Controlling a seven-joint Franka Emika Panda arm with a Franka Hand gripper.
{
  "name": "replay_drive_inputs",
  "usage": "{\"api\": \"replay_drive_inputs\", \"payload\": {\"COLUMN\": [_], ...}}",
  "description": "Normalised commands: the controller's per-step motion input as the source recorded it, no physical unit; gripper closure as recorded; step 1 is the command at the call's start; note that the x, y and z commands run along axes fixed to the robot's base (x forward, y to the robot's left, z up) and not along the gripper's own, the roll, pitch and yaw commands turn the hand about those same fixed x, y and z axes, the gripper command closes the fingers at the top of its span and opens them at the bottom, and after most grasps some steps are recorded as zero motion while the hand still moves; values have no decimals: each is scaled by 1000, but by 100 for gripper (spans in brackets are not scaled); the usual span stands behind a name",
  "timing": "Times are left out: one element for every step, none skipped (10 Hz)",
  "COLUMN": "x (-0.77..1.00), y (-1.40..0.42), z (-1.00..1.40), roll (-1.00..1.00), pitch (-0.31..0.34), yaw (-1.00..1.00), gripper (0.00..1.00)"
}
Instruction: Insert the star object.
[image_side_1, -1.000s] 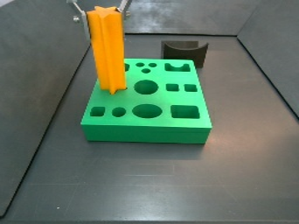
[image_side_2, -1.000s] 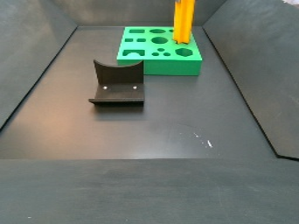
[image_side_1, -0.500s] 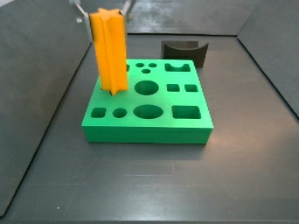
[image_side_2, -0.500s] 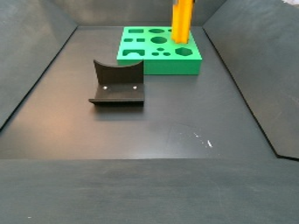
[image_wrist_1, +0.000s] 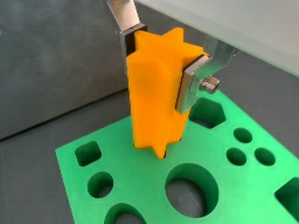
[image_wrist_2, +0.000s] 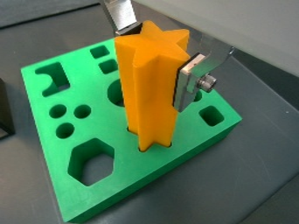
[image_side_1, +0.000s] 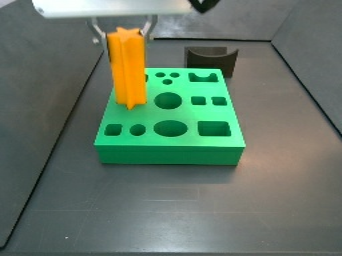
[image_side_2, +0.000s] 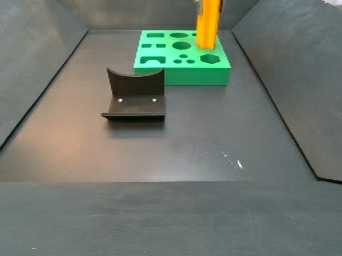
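The star object (image_side_1: 127, 68) is a tall orange ridged prism standing upright over the middle of the green block's left side. Its lower end sits in the star-shaped hole, seen in a wrist view (image_wrist_2: 149, 105). The gripper (image_side_1: 123, 33) is shut on the prism's upper part, with its silver fingers (image_wrist_1: 194, 80) pressed on opposite sides in both wrist views (image_wrist_2: 191, 80). In a side view the star (image_side_2: 210, 24) stands on the block (image_side_2: 201, 72) at the far end; the gripper itself is out of that view.
The green block has several other shaped holes, round, square and hexagonal (image_wrist_2: 91, 163). The dark grey curved fixture (image_side_1: 211, 60) stands on the dark floor behind the block, apart from it (image_side_2: 134, 97). Grey walls (image_side_1: 54, 110) enclose the floor.
The gripper has come down with the star; the star's top stands lower while its foot stays level, so its lower end has gone into the hole. The gripper body now shows.
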Motion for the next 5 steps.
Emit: {"api": "replay_drive_inputs", "payload": {"x": [0,0,0,0,0], "y": [0,0,0,0,0], "z": [-369,-357,-374,-389,-454], "roll": [0,0,0,0,87], "pitch": [-17,-19,-26,-41,-60], "yaw": [134,126,126,120,106], "gripper": [100,100,100,100,100]}}
